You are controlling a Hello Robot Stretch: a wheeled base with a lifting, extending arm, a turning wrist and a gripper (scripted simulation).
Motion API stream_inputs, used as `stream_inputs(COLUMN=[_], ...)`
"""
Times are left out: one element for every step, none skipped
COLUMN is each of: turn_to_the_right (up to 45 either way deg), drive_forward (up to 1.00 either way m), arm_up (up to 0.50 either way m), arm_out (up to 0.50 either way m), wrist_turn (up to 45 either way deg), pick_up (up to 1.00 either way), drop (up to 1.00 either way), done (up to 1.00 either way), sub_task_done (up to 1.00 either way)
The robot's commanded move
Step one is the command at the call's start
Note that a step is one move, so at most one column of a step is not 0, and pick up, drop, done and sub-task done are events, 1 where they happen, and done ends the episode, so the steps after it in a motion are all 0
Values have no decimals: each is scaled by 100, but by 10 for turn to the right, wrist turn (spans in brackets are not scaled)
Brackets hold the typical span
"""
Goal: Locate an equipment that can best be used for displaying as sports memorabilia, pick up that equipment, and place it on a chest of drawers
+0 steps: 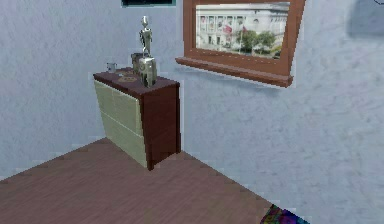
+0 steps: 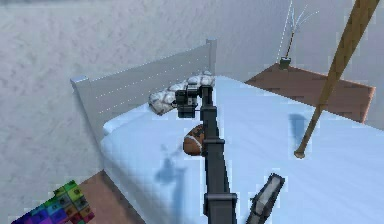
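where the bed (image 2: 260, 120) lies nearest, a baseball bat (image 2: 325, 90) rests its thin handle end on the covers, long axis leaning steeply up to the right, barrel high. i judge it stiff, lightish, best gripped at the handle. farther out, by the pillows (image 2: 165, 100), the hand (image 2: 182, 104) grasps nothing.

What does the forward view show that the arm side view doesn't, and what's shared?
Forward view: a dark-red chest with cream drawers, a silvery statuette on it, a wood-framed window. Arm side view: a pale-blue bed with white headboard, a long tan wooden bat, a brown oval ball, the dark arm bar. Shared: pale textured wall, brown wood floor, a multicoloured floor patch.
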Motion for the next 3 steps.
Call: stream_inputs(turn_to_the_right=[0, 0, 0], drive_forward=[0, 0, 0], arm_up=[0, -30, 0], arm_out=[0, 0, 0], wrist_turn=[90, 0, 0], pick_up=[0, 0, 100], drop=[0, 0, 0], done=[0, 0, 0], sub_task_done=[0, 0, 0])
